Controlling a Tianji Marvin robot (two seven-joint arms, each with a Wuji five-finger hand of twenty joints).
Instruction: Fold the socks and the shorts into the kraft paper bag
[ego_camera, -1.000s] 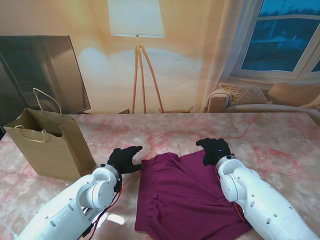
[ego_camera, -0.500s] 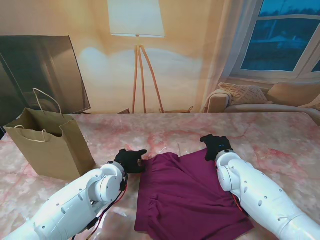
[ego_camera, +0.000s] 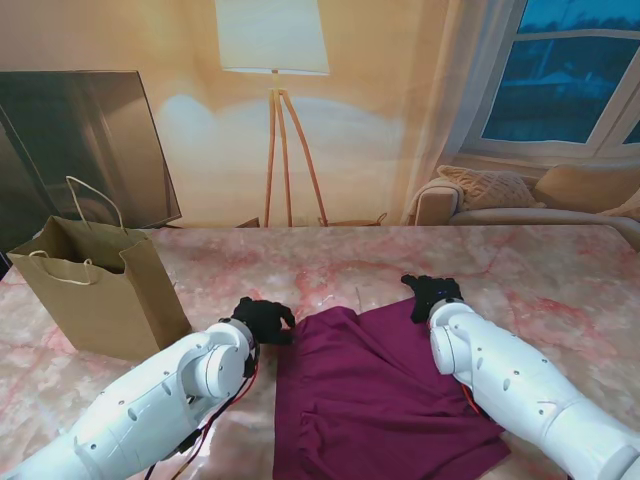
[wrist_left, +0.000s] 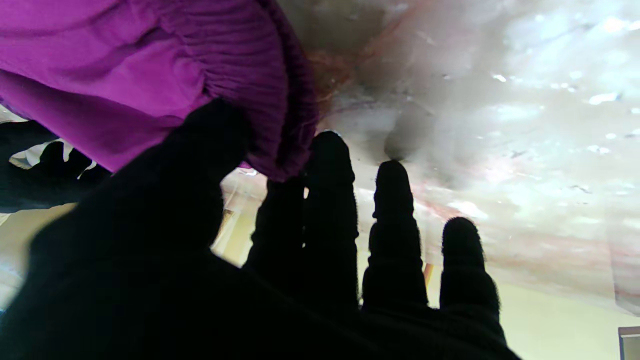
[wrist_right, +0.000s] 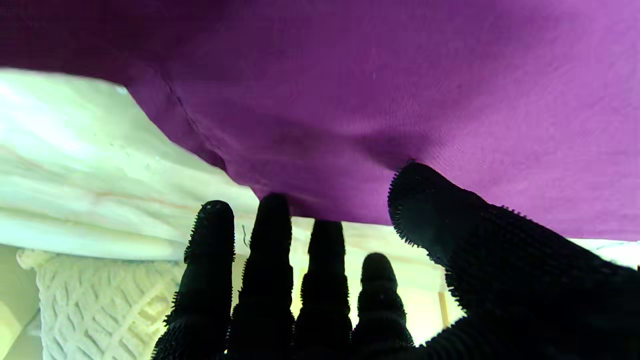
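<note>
Purple shorts lie low-centre on the table. Left hand is closing on their ribbed corner; right hand is apparently closing on the far edge, contact half-hidden. Kraft paper bag stands mid-left; socks unseen.

Beyond the far edge of the pink marble table stands a floor lamp with a pale shade on wooden tripod legs. A dark television screen sits past the far left corner, and a beige sofa with a knitted cushion lies past the far right corner under a window.
</note>
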